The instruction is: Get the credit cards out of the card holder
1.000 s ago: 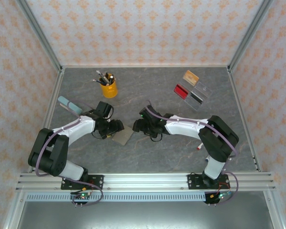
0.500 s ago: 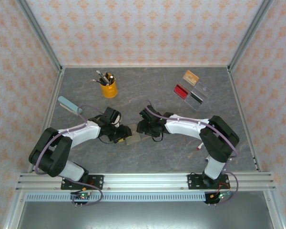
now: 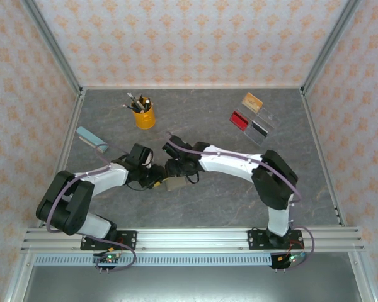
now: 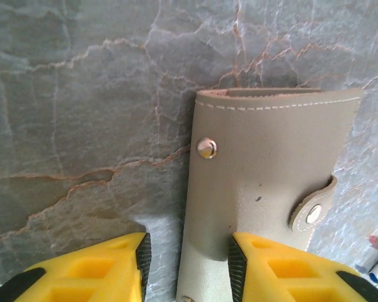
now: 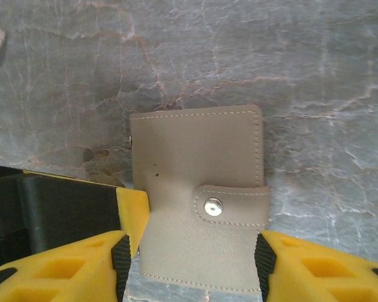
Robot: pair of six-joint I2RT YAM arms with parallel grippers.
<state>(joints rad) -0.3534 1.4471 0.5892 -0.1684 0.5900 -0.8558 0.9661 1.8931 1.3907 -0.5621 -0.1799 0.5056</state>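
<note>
Top external shows the grey marble table (image 3: 239, 195), near whose middle the right gripper (image 5: 192, 251) sets its jaws astride the width of the snapped-shut card holder (image 5: 195, 163) lying flat, pinching it or not I cannot tell, while the left gripper (image 4: 189, 251) has its jaws narrowly apart over one edge.

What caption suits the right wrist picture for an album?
Closed grey-olive card holder with snap strap, lying flat on the marbled table between the yellow fingers of the right hand.
</note>
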